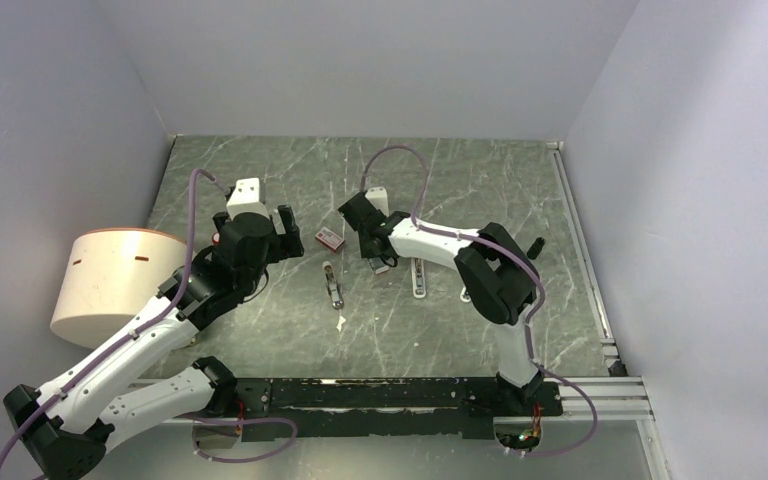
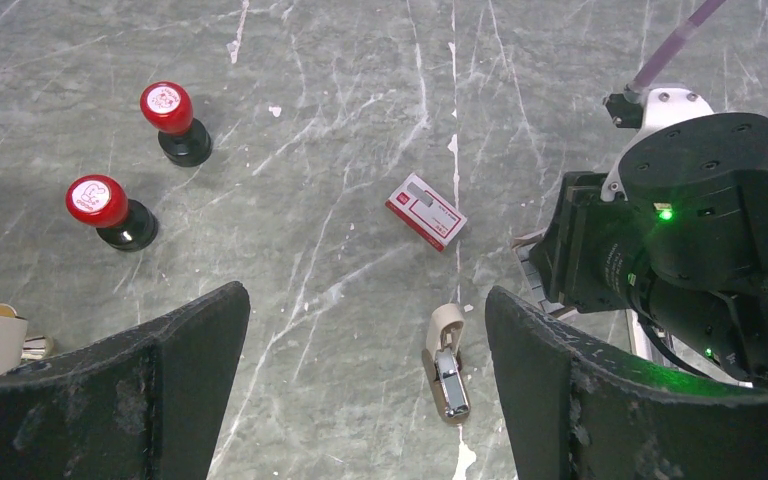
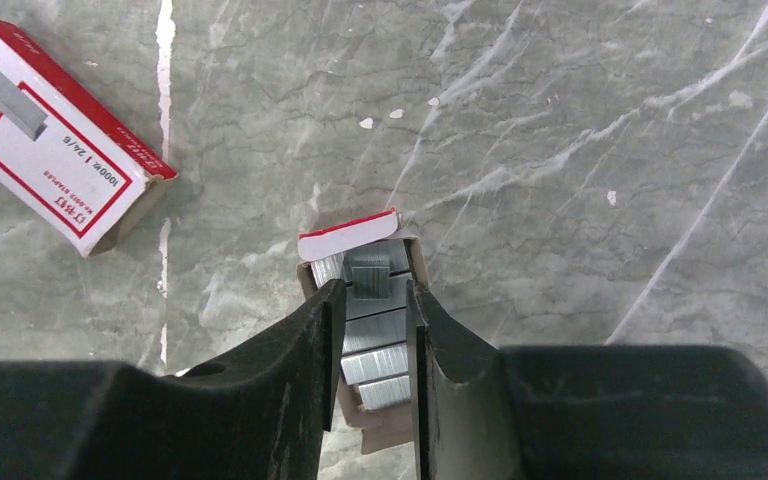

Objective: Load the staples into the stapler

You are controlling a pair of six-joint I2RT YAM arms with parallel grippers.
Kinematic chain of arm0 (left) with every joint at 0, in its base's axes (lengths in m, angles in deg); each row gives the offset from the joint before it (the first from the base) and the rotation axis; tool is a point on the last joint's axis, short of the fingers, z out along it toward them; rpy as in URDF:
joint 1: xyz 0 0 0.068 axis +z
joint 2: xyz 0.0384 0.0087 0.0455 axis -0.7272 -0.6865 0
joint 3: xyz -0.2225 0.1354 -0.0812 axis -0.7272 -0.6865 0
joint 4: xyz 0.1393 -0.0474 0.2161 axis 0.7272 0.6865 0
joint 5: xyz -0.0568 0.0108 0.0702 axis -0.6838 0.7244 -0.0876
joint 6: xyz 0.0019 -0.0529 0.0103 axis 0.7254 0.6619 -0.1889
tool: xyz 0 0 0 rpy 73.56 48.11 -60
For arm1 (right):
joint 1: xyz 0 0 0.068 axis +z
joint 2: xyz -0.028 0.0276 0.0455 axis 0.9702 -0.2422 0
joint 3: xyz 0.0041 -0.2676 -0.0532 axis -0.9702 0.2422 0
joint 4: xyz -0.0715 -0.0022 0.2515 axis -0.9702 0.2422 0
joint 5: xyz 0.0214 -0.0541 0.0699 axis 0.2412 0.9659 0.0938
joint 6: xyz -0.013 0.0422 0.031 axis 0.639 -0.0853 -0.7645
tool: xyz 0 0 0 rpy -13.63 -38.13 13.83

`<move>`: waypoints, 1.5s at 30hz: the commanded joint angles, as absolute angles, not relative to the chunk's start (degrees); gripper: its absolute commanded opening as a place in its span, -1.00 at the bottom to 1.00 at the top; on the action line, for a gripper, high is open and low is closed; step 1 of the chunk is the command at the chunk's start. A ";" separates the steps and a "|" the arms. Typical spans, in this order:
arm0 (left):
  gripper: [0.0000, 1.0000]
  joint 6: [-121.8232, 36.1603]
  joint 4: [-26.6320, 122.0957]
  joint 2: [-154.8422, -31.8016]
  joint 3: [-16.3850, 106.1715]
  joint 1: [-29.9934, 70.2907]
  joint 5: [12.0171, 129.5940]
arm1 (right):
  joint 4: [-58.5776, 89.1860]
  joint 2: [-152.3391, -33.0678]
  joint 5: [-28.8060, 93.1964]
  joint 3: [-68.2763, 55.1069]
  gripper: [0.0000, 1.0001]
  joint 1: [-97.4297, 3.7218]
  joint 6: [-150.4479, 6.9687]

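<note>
Right wrist view: right gripper is narrowed down, with its black fingers inside a small open cardboard tray with a red-and-white flap, closing on the grey ribbed metal staples from both sides, not yet pinching them. The staples lie in that tray on the grey marbled table. A closed red-and-white staple box sits up-left of the tray, apart from it. Top view: right gripper is low near table centre. The small stubby beige stapler lies flat just left of it, nearer the bases, touched by neither arm. A long white stapler lies on the gripper's other side, and a large pale cylinder stands at the left edge. Left wrist view: left gripper is spread wide above the table, nothing held. The stapler shows between its fingers, grey metal inside exposed, with the box beyond it. One red-capped stamp with a black base and a second like it stand at left, well apart from the stapler.
</note>
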State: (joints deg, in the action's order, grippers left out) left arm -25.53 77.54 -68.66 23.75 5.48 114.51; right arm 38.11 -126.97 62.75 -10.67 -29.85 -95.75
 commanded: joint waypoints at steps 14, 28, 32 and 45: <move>0.84 -26.03 76.29 -68.68 23.52 5.73 115.63 | 36.38 -128.61 63.06 -11.75 -0.44 -31.12 -95.16; 0.84 -26.11 76.49 -68.63 23.61 5.69 115.67 | 35.88 -124.34 61.69 -9.79 -0.57 -31.10 -93.58; 0.84 -26.02 76.63 -68.43 23.61 5.74 115.66 | 36.29 -121.30 60.56 -8.04 -0.57 -31.17 -92.97; 0.83 -25.22 76.29 -68.31 23.56 5.74 114.65 | 40.10 -106.75 54.92 5.49 -0.55 -25.34 -93.13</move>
State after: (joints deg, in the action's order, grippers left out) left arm -25.48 77.54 -68.66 23.75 5.48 114.49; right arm 37.69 -110.84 56.66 1.78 -28.54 -93.13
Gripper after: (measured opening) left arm 0.919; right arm 0.225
